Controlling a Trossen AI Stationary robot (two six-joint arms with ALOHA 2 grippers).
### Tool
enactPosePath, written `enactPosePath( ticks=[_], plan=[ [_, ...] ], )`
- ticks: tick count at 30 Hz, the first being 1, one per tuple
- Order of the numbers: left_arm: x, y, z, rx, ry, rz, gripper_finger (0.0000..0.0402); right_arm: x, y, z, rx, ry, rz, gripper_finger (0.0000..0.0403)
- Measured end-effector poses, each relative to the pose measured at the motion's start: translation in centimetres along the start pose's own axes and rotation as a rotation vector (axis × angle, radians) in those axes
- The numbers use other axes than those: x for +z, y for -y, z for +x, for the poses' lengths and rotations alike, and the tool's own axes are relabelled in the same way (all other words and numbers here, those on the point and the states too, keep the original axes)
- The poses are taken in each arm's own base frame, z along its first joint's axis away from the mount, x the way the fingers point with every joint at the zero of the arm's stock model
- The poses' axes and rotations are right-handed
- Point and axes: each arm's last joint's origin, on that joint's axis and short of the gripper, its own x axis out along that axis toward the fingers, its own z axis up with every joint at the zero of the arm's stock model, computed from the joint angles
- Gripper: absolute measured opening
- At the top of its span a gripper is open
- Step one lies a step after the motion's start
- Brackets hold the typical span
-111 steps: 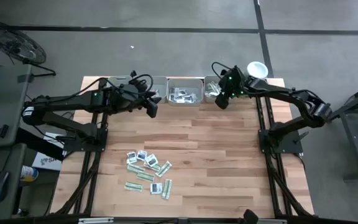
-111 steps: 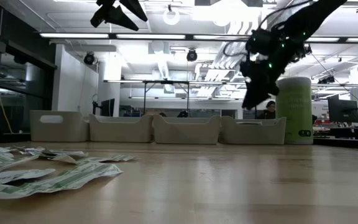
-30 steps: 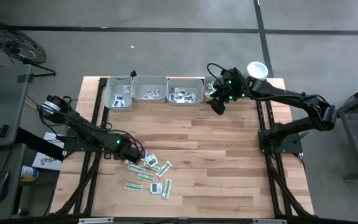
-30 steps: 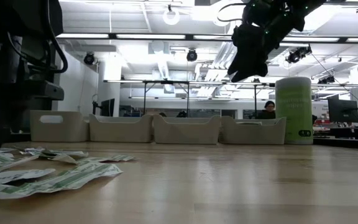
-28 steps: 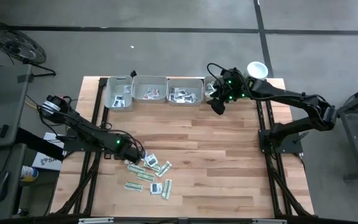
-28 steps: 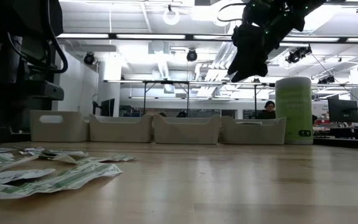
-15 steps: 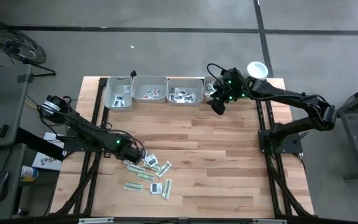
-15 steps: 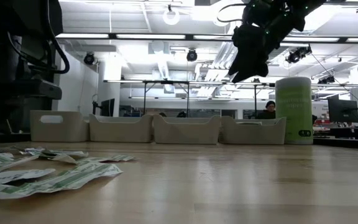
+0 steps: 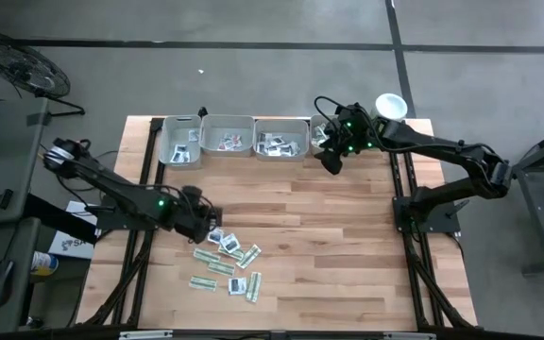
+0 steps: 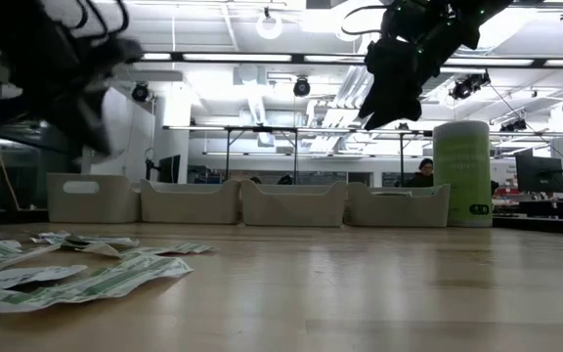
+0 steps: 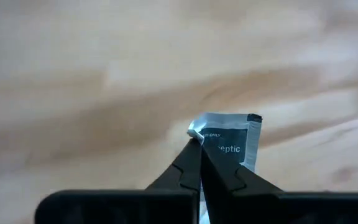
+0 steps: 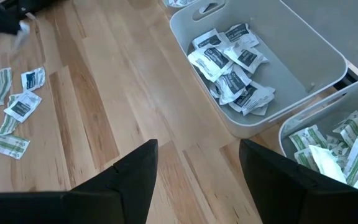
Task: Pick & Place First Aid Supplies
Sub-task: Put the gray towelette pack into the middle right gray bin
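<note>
Four grey rectangular plastic trays [image 9: 228, 138] line the bench's far edge; one [image 12: 272, 56] holds squarish white sachets with dark marks [image 12: 229, 59], its neighbour [image 12: 353, 109] green-white strips [image 12: 344, 140]. Left gripper [image 11: 197, 142] is clamped on a white sachet [image 11: 229, 142] reading "…eptic", above the loose sachet pile [image 9: 227, 257] near the front-left. Right gripper [image 12: 194, 165] hangs spread by the trays.

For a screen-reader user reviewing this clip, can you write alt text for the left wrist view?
The left end effector is shut on the corner of a white sachet with a dark printed label, holding it in front of the blurred wooden table. The two dark fingers meet at a point on the sachet's edge.
</note>
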Motion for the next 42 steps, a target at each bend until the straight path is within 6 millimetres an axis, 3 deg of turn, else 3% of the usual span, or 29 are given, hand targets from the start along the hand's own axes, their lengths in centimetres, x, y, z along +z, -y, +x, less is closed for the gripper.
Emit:
enactPosePath(
  ticks=[4, 7, 13, 19, 26, 34, 42],
  plan=[
    [1.3, 1.1, -0.8, -0.073, 0.185, 0.055, 0.0, 0.1, 0.0, 0.0, 0.001, 0.006, 0.003, 0.022],
    [2.5, 1.8, -0.7, -0.064, 0.216, 0.099, 0.0, 0.1, 0.0, 0.0, 0.001, 0.01, 0.017, 0.022],
    [5.6, 3.8, 0.7, -0.142, 0.214, 0.162, 0.0, 0.1, 0.0, 0.0, 0.001, 0.012, 0.024, 0.022],
    [9.4, 4.2, 2.1, -0.167, 0.211, 0.19, 0.0, 0.1, 0.0, 0.0, 0.001, 0.011, 0.027, 0.022],
    [13.5, 5.2, 3.2, -0.313, 0.282, 0.231, 0.0, 0.1, 0.0, 0.0, 0.001, 0.011, 0.034, 0.022],
    [16.7, 5.1, 6.1, -0.351, 0.285, 0.225, 0.0, 0.1, 0.0, 0.0, 0.001, 0.011, 0.032, 0.022],
    [20.4, 8.1, 8.5, -0.268, 0.246, 0.365, 0.0, 0.1, 0.0, 0.0, 0.001, 0.011, 0.031, 0.022]
  ],
)
